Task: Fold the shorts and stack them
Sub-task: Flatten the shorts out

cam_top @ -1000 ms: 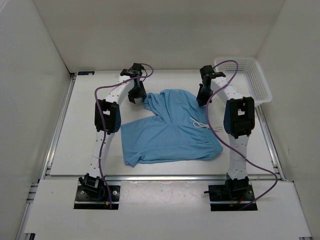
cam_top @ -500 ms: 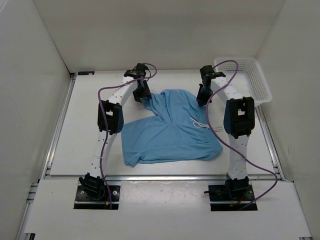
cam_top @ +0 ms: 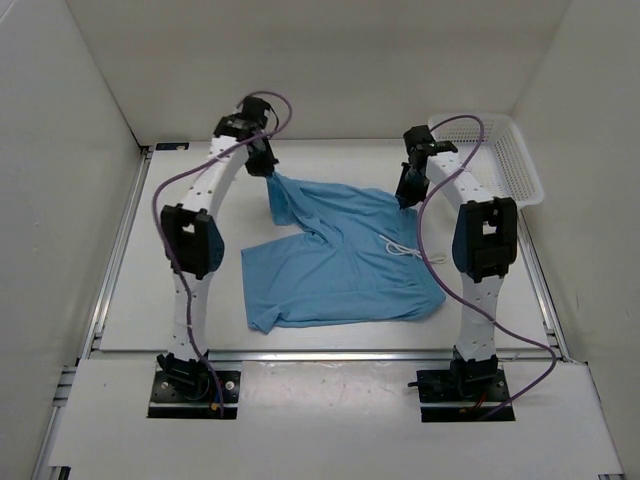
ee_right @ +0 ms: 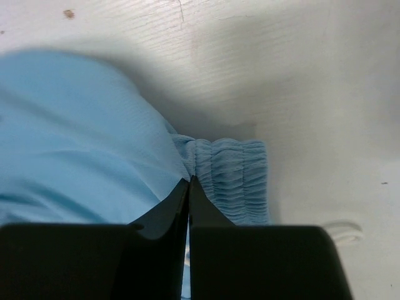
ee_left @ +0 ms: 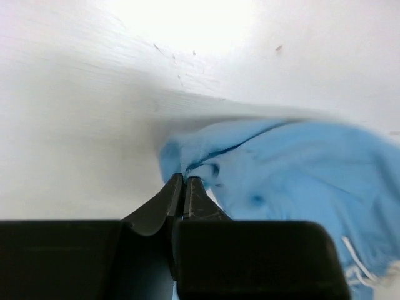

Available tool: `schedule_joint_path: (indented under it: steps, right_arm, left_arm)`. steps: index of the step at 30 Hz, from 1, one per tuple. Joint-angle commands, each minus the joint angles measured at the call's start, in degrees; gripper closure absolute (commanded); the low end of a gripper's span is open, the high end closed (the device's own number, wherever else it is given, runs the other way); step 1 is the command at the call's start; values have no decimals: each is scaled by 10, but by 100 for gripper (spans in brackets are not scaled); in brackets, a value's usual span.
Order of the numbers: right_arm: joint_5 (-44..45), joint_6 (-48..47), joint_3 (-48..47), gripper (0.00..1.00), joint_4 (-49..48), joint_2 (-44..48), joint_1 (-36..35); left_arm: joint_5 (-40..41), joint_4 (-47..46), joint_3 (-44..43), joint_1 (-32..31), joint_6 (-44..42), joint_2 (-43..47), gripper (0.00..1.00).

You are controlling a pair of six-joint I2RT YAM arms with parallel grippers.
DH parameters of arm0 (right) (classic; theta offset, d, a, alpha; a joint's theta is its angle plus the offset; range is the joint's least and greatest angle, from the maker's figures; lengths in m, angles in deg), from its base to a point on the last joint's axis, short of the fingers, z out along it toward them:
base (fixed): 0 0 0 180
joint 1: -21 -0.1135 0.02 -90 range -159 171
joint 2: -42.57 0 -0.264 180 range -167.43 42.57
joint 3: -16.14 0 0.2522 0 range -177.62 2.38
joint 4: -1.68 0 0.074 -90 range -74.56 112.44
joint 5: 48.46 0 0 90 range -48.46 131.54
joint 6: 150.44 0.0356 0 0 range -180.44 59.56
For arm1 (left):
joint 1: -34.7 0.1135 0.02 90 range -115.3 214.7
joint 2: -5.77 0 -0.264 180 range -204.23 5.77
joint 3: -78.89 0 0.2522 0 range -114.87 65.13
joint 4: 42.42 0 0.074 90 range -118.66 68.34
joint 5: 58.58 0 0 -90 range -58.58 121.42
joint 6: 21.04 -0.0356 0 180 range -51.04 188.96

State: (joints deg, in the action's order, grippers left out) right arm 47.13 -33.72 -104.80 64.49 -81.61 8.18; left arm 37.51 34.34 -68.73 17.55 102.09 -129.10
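Shorts (cam_top: 340,265) sit mid-table: near half flat, far edge held up at two corners. Left gripper (cam_top: 264,166) at 11 o'clock is pinched tight on the far-left corner and holds it taut. Right gripper (cam_top: 408,192) at 1 o'clock is clamped on the waistband (ee_right: 231,181). Probably spreading that edge for a fold-over. Wrist views prove fabric sits between closed fingers. Only the top view shows the whole layout and the basket (cam_top: 497,152) at 2 o'clock.

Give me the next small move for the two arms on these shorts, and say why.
Probably raise both grippers together and carry the far edge toward the near hem. The left gripper and right gripper are each shut on the far edge of the shorts, the left corner lifted off the table, the rest lying fairly flat.
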Motion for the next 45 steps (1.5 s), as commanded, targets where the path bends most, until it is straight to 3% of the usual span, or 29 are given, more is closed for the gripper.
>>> schedule_joint_path:
  steps: [1, 11, 16, 18, 21, 23, 24, 25, 26, 27, 28, 29, 30, 32, 34, 35, 37, 40, 42, 43, 44, 45]
  right_arm:
    - [7, -6, -3, 100, -2, 50, 3]
    - [23, 4, 50, 100, -20, 150, 3]
    - [29, 11, 57, 100, -37, 170, 3]
    - [29, 16, 43, 100, -42, 162, 3]
    - [8, 23, 0, 100, -62, 123, 3]
    - [-14, 23, -39, 98, -79, 86, 3]
    - [-19, 23, -64, 95, -67, 48, 3]
    - [-24, 23, -91, 88, -47, 27, 3]
    - [-24, 23, -138, 75, -28, 12, 3]
    - [-24, 23, -145, 65, -15, 3, 3]
    - [-24, 23, -136, 54, -15, 8, 3]
    - [-16, 18, -118, 44, -23, 18, 3]
    - [-10, 18, -71, 27, -33, 31, -2]
    - [-4, 18, -31, 18, -59, 64, -2]
    - [-9, 24, 19, 18, -76, 88, -2]
    - [-9, 31, 32, 18, -77, 94, -2]
    - [-9, 31, 62, 24, -82, 101, -2]
    - [-9, 31, 79, 36, -87, 101, -2]
    - [-9, 31, 79, 39, -80, 101, -2]
    - [-14, 26, 71, 39, -75, 95, -2]
    - [-15, 20, 65, 39, -59, 85, -2]
    - [-15, 20, 58, 39, -51, 85, -2]
  left_arm:
    - [52, 18, 11, 11, -27, 139, 90]
    - [70, 48, 156, 4, -53, 313, 90]
    - [78, 27, 197, 10, -53, 322, 90]
    - [78, 20, 169, 25, -58, 273, 90]
    - [93, 19, 54, 39, -69, 161, 90]
    - [79, 27, -72, 59, -81, 94, 90]
    - [69, 33, -114, 66, -81, 30, 77]
    - [57, 40, -187, 82, -81, 2, 26]
    - [24, 65, -214, 90, -81, -19, 7]
    - [7, 71, -224, 95, -76, -30, 0]
    - [-1, 71, -208, 95, -75, -10, 0]
    - [-1, 53, -119, 95, -69, 15, 0]
    - [6, 6, -63, 95, -69, 46, 0]
    - [11, -29, 73, 87, -69, 131, 0]
    - [20, -41, 126, 81, -69, 171, 33]
    - [20, -41, 151, 73, -75, 171, 55]
    - [-3, -41, 151, 66, -89, 161, 90]
    - [-10, -17, 118, 47, -95, 107, 90]
    - [-15, -6, 70, 36, -95, 56, 72]
    - [-20, -6, 52, 36, -95, 38, 68]
    - [-20, -6, 35, 36, -95, 5, 45]
    - [-26, 0, 1, 36, -90, -11, 43]
